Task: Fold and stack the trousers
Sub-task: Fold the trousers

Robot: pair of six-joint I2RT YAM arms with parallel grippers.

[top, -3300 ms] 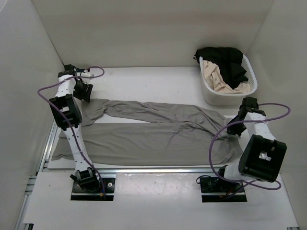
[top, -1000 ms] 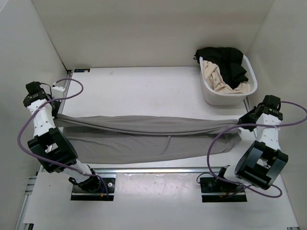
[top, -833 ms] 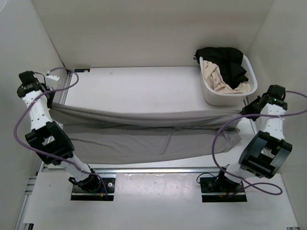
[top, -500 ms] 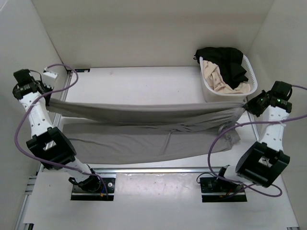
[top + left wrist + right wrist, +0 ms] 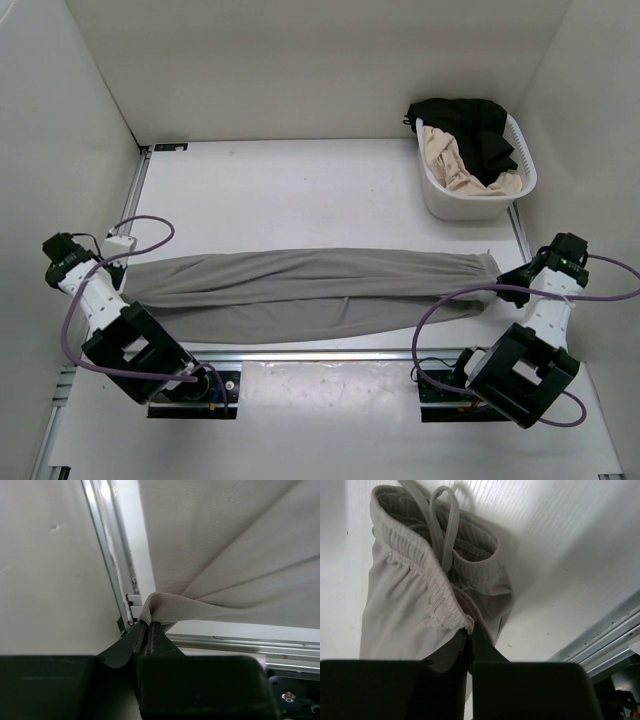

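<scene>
The grey trousers (image 5: 310,292) lie stretched left to right along the near part of the table, one leg folded over the other. My left gripper (image 5: 118,268) is shut on the hem end (image 5: 157,605) at the table's left rail. My right gripper (image 5: 505,273) is shut on the elastic waistband (image 5: 447,602) at the right end, with the drawstring loop (image 5: 442,517) lying above it. The cloth runs taut between both grippers.
A white laundry basket (image 5: 445,200) holding black and beige clothes stands at the back right. Metal rails (image 5: 300,355) run along the table's near and left edges. White walls close in on the left, back and right.
Both grippers carried the far leg up and back, then swung it forward and down. The trousers now lie lower and nearer, one leg over the other.
</scene>
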